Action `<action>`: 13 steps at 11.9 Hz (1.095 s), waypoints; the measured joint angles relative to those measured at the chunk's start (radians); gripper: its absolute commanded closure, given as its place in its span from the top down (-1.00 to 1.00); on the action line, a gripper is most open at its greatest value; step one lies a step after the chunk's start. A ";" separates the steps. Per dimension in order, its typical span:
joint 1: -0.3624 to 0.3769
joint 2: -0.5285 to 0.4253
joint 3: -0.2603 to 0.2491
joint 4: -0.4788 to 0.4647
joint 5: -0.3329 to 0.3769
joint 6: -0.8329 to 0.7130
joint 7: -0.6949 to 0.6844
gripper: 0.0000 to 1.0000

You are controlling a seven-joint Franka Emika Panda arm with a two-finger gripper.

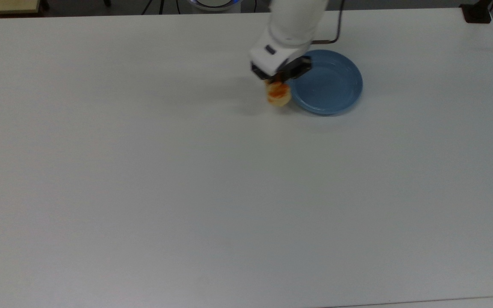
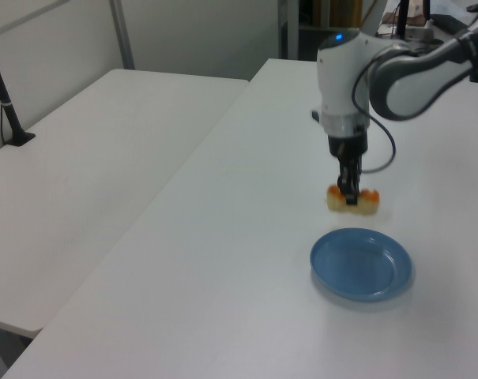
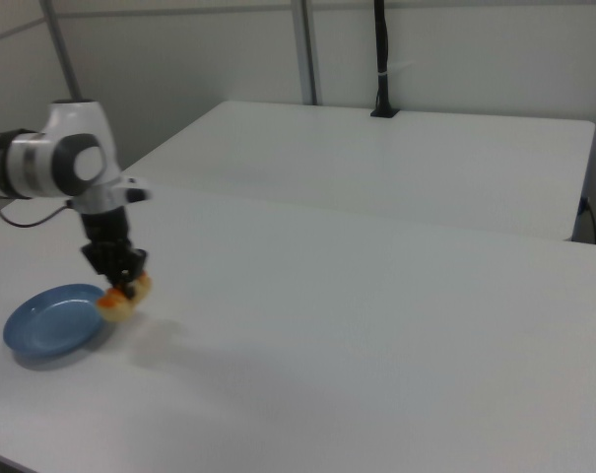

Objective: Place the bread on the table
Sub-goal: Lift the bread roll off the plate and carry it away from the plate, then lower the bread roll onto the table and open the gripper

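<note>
The bread (image 1: 278,95) (image 2: 353,200) (image 3: 121,299), a small pale-tan loaf with orange bumps, hangs in the air with my gripper (image 1: 279,81) (image 2: 349,192) (image 3: 126,280) shut on its middle. It is lifted off the blue plate (image 1: 328,82) (image 2: 361,264) (image 3: 51,320) and sits just past the plate's rim, on the top view's left, above the white table (image 1: 186,171) (image 2: 239,260) (image 3: 376,335). The plate holds nothing.
A second white table (image 2: 88,166) (image 3: 416,158) stands alongside. A black post (image 2: 5,99) (image 3: 381,59) is clamped at its far edge. The arm's cable (image 1: 336,30) trails behind the wrist.
</note>
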 measured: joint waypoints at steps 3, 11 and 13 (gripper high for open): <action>-0.195 0.000 -0.002 -0.001 -0.027 0.000 -0.165 -0.50; -0.405 0.114 -0.003 -0.013 -0.114 0.079 -0.268 1.00; -0.407 0.110 -0.002 0.037 -0.115 0.063 -0.268 1.00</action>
